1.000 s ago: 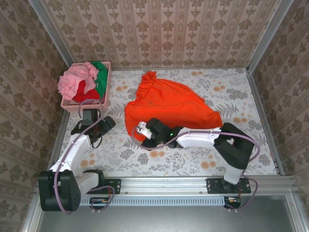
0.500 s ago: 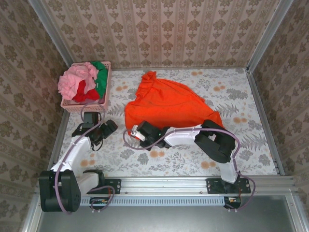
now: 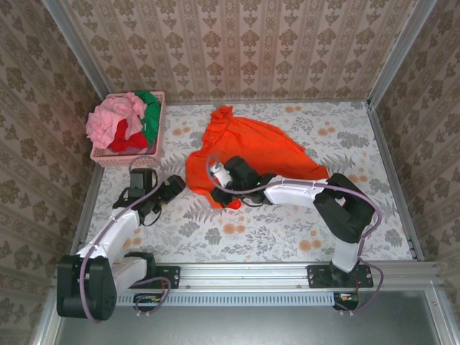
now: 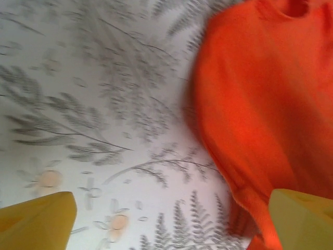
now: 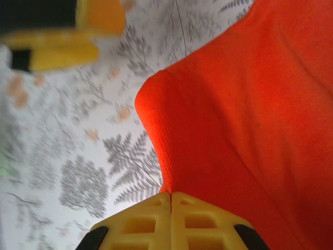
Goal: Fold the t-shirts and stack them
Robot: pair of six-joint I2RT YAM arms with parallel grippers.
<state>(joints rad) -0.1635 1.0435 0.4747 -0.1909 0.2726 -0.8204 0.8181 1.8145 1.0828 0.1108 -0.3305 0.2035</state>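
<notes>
Your orange t-shirt is lying spread but rumpled in the middle of the bench, on the fern-and-flower cover, with one narrow end bunching up toward the far wall and the body fanning out toward the right. Your right claw is sitting at the shirt's near-left edge. From its wrist camera you are seeing the yellow fingers pressed together on a fold of the orange cloth, which is rising away from them in a smooth, taut sheet. Your left claw is hanging over bare bench just beside the shirt's left edge, its jaws spread wide and gripping nothing; the orange hem is running down between them toward the right-hand finger. Your right arm is stretching across the shirt's near edge and covering part of it. At the far-left corner, well apart from the orange one, a pink basket is holding a pink shirt, a red shirt and a green shirt, all crumpled together.
</notes>
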